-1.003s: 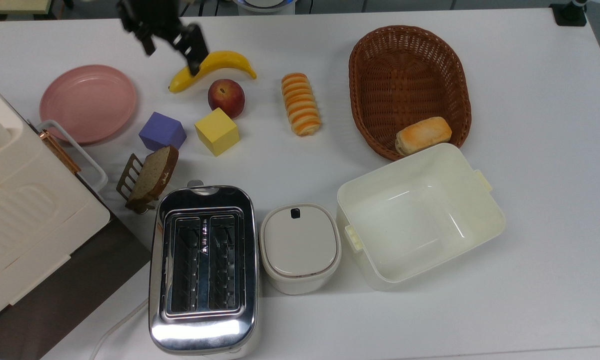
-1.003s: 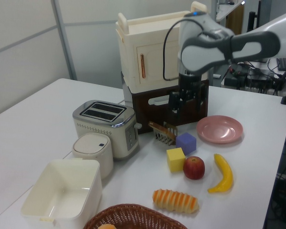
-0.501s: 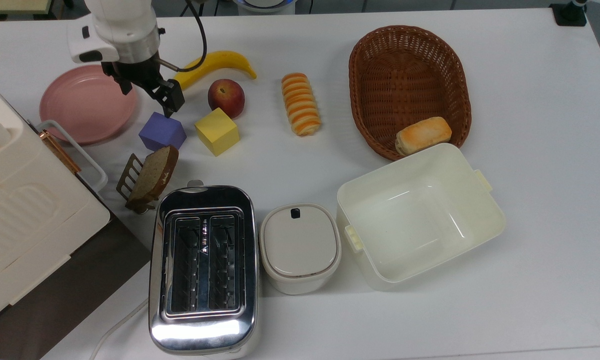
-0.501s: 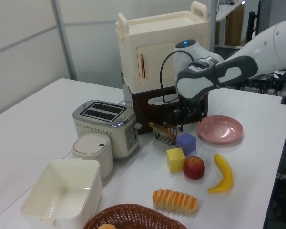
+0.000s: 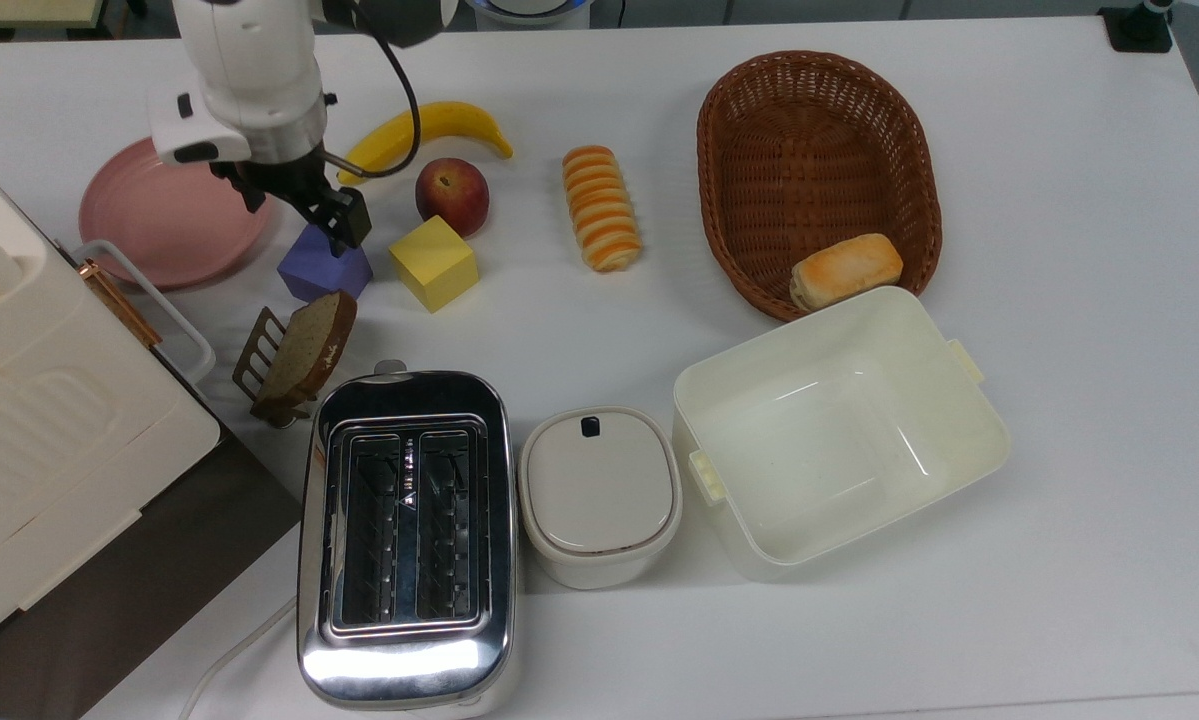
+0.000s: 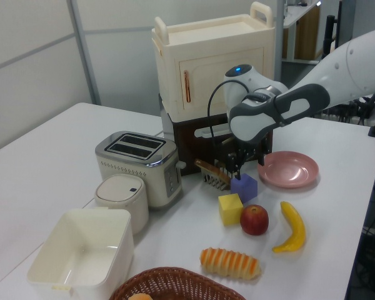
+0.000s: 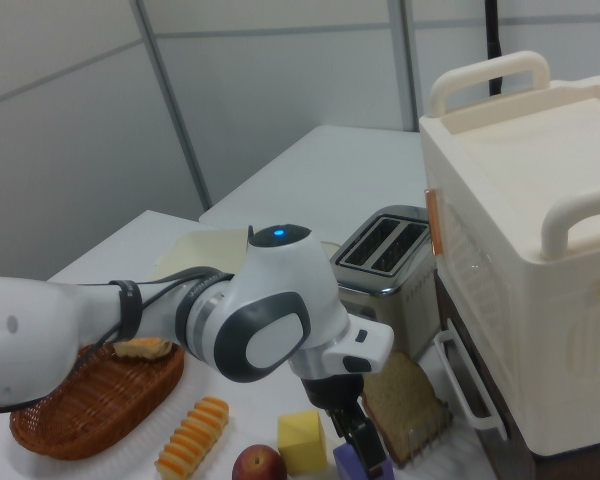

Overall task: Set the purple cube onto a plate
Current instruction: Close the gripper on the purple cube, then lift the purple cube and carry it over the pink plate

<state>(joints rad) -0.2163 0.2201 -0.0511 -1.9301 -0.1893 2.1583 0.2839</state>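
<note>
white table (image 5: 1059, 200) with pink plate (image 5: 159, 215) at the top view's left, bare. purple cube (image 5: 321, 268) sits on the table just beside the plate, near yellow cube (image 5: 434, 262). gripper (image 5: 299, 205) right over the purple cube - 2 fingers spread, still above it, not pinching.

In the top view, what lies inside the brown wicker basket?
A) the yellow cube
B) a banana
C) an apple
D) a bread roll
D: the bread roll lies at the lower edge of the wicker basket, while the banana, apple and yellow cube all sit on the table outside it.
</note>
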